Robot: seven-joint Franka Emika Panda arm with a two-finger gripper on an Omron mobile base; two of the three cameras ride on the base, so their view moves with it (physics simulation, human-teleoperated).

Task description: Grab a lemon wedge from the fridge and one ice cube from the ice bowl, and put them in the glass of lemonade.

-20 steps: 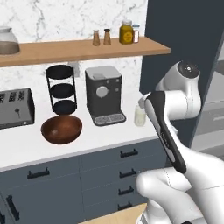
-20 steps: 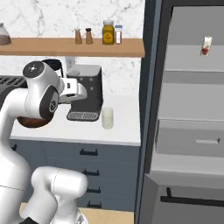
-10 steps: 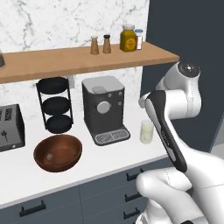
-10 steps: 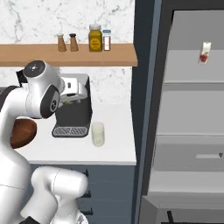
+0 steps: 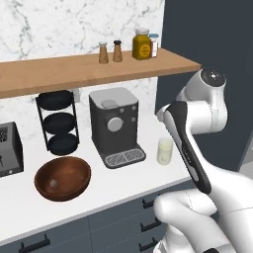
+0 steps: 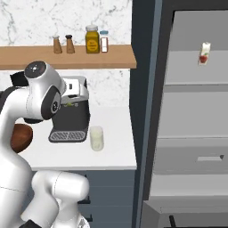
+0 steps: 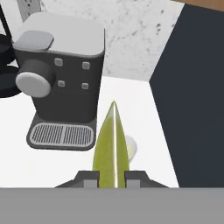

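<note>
1. The end effector (image 7: 112,177) is closed on the lemon wedge (image 7: 111,148), which stands up between its two fingers, above the desk (image 7: 131,105).
2. Below the wedge, the glass of lemonade (image 5: 164,150) stands near the desk's front right corner, just beside the coffee machine (image 5: 114,126).
3. The ice bowl (image 5: 63,178) sits well to the left, near the front edge.
4. At the desk's right end, the fridge (image 6: 196,133) stands open.

Glossy brown wooden ice bowl (image 5: 63,178), matt white counter (image 5: 113,180), veined marble wall (image 5: 59,24).
</note>
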